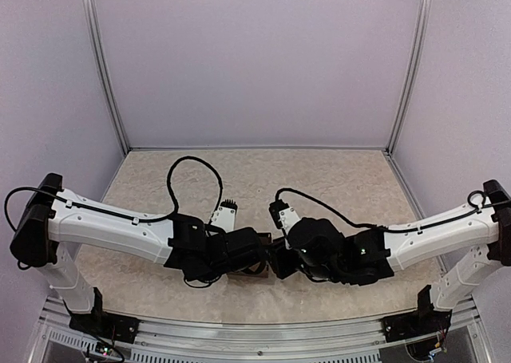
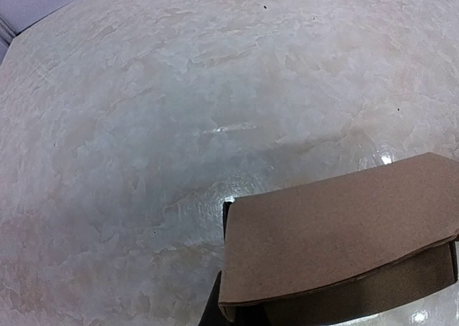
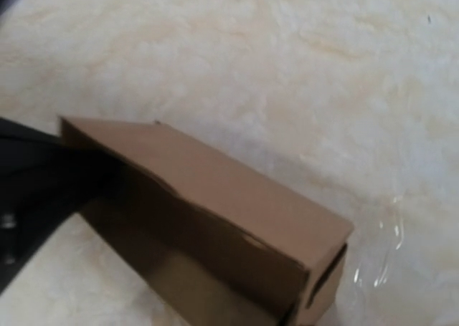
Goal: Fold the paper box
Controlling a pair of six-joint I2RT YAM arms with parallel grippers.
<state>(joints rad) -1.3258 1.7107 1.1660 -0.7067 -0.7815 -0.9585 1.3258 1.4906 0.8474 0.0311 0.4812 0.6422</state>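
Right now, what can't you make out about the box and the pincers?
Top view: box almost all hidden under the left pincer and right pincer; their fingertips hidden too.
Left wrist view: own fingers not clearly seen; box cut off by right and bottom edges.
Right wrist view: blurred; own fingers not seen; box's near end cut off by the bottom edge.

Pale lilac walls (image 1: 255,60) on three sides; metal posts (image 1: 106,76) in corners; beige mottled table (image 1: 335,179), glossy, perhaps stone-pattern film; soft even light.
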